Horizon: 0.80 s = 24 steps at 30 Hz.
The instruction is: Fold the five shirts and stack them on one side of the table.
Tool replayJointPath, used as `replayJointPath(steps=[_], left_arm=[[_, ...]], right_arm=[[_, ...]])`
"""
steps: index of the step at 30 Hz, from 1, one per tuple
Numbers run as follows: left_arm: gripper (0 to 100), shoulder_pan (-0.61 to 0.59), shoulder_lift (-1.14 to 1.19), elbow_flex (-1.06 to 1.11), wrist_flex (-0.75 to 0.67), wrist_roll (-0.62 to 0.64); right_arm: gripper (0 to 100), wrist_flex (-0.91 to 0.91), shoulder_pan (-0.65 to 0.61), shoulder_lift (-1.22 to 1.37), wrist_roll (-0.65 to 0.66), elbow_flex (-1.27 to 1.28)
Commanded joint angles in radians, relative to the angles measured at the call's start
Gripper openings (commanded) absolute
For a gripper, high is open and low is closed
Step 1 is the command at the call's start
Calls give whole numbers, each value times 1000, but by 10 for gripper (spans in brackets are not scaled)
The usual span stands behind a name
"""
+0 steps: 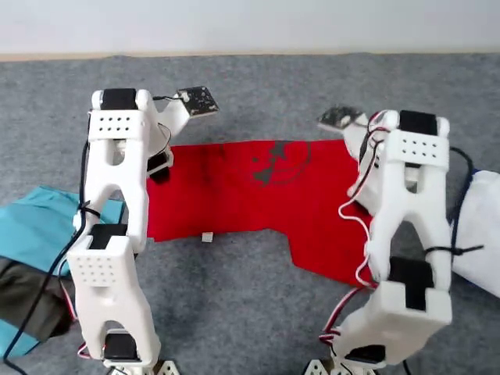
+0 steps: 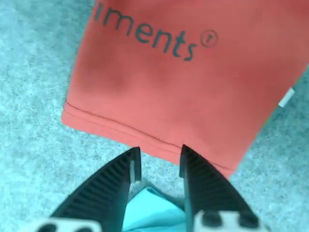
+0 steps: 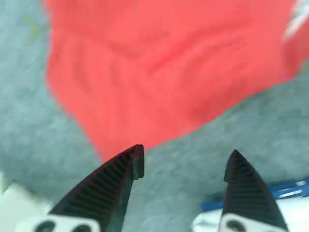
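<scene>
Red shirt (image 1: 234, 195) at table (image 1: 234, 312) centre, both arms' jaws released
Left gripper (image 2: 160, 157) hangs parted at the shirt's 9 o'clock hem, right gripper (image 3: 186, 164) gapes wide by its 3 o'clock edge; teal shirt (image 1: 31, 226) at 8 o'clock, white shirt (image 1: 480, 234) at 3

Red shirt (image 1: 226, 195) lying flat before me, dark print up, teal shirt (image 1: 31, 226) on my left, white shirt (image 1: 484, 226) on my right

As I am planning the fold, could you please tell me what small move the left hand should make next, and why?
Probably ease the left hand forward and close on the hem of the red shirt: the hand is open, and that edge lies just beyond its tips.
</scene>
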Motion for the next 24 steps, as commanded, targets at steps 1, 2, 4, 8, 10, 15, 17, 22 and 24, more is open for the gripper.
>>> replayJointPath(steps=[1,2,4,8,10,15,17,22,24], left_arm=[[93,-2,-12,-64,6,44],[81,-2,-12,-77,6,48],[61,0,-6,-93,-11,66],[40,0,8,-16,-175,158],[39,0,40,8,-236,198],[22,-2,147,5,-278,216],[15,-2,176,4,-278,216],[15,-2,215,4,-278,216],[15,-2,209,4,-278,216]], right_arm=[[185,-110,-12,65,-87,-121],[159,-140,-18,97,-109,-146],[112,-202,-31,168,-150,-193],[49,-308,-65,321,-170,-305],[45,-341,-79,400,-170,-368],[43,-372,-82,615,-170,-572],[43,-367,-79,694,-170,-674],[43,-360,-77,851,-170,-916],[43,-328,-85,888,-170,-1003]])
